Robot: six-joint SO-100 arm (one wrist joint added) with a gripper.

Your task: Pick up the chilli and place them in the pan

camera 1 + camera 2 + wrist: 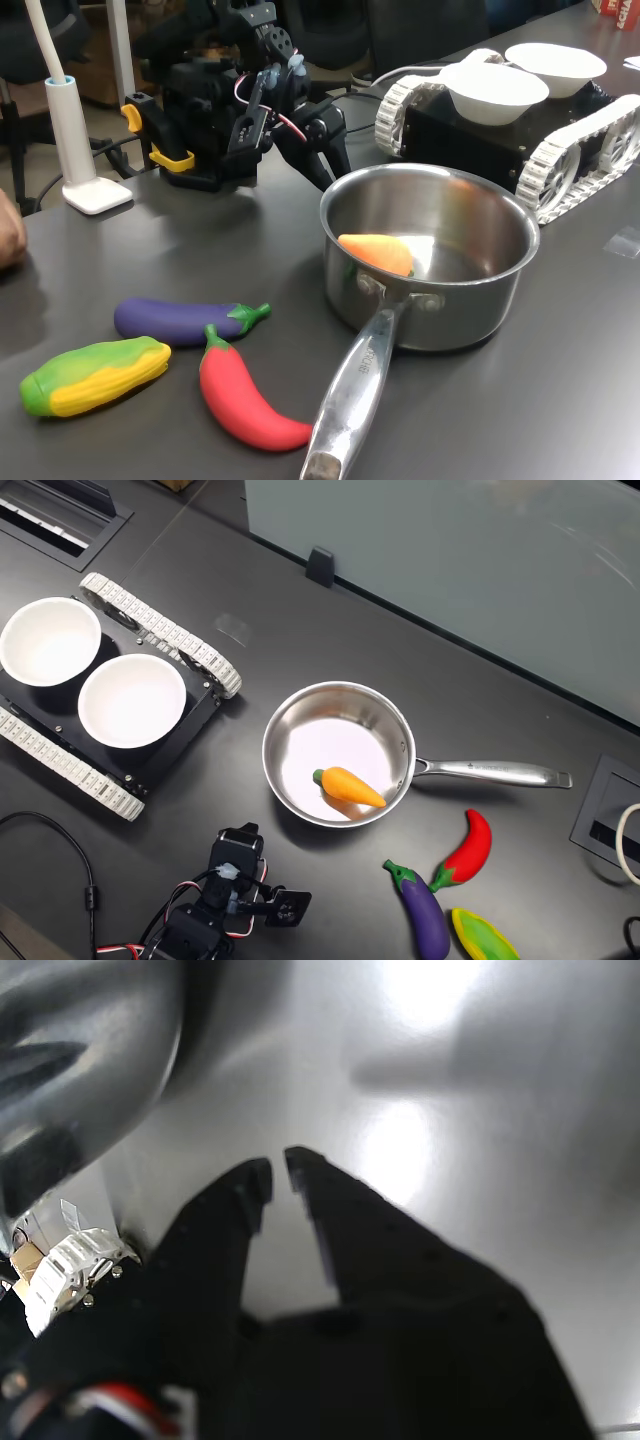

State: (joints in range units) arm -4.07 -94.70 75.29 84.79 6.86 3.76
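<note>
Meanwhile the gripper, nearly pinched together and empty, sits beside the pan; chilli untouched

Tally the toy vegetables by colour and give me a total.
Red: 1, the chilli on the table
Purple: 1, the eggplant beside it
Yellow and green: 1, the corn
Orange: 1, the carrot inside the pan
Total: 4
</note>
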